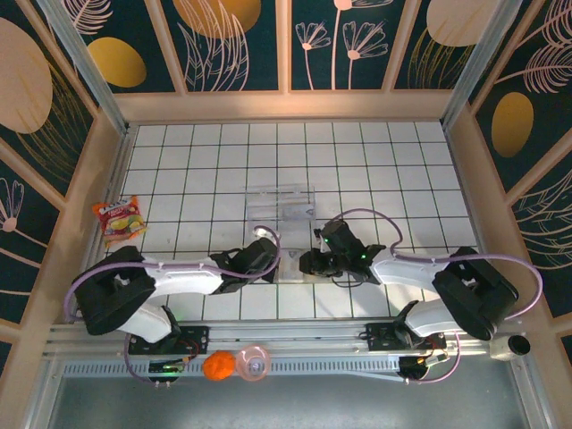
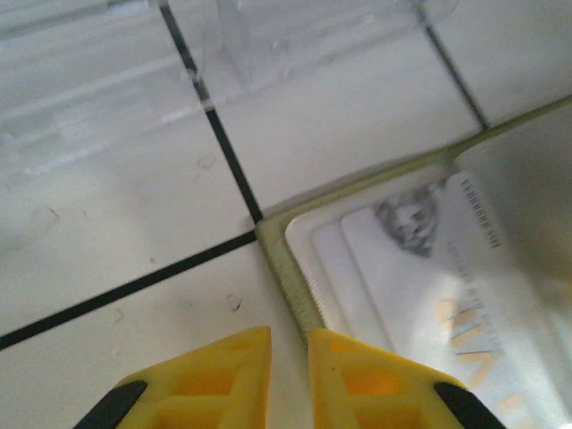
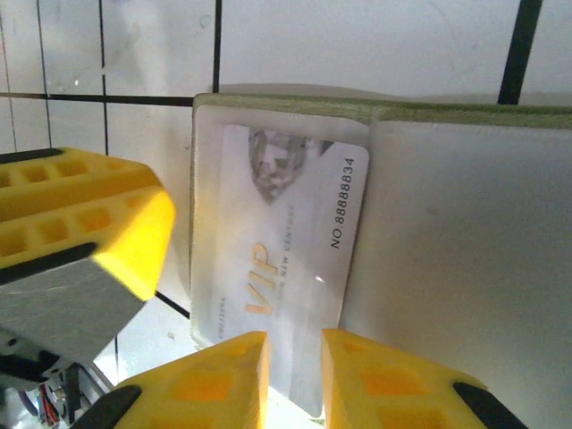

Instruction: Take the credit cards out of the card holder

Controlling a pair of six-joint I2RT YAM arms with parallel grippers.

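Observation:
The card holder [image 1: 292, 266] lies open on the white tiles between my two grippers, olive-green rim [image 2: 279, 259] outside and pale inside [image 3: 447, 268]. Pale credit cards [image 2: 420, 286] sit stacked in its left half; the top one [image 3: 286, 241] reads VIP and its near end juts past the holder's edge. My right gripper [image 3: 295, 349] hangs over that end, jaws nearly together, with the card's face showing in the slit. The left gripper [image 2: 289, 344] is just as narrow at the holder's corner, where the green rim runs under one fingertip [image 2: 335, 357].
A clear plastic tray [image 1: 280, 201] stands just behind the holder, close to both wrists. A snack packet [image 1: 119, 219] lies at the left wall. An orange ball [image 1: 217, 365] and a pink object [image 1: 253, 362] rest on the front rail.

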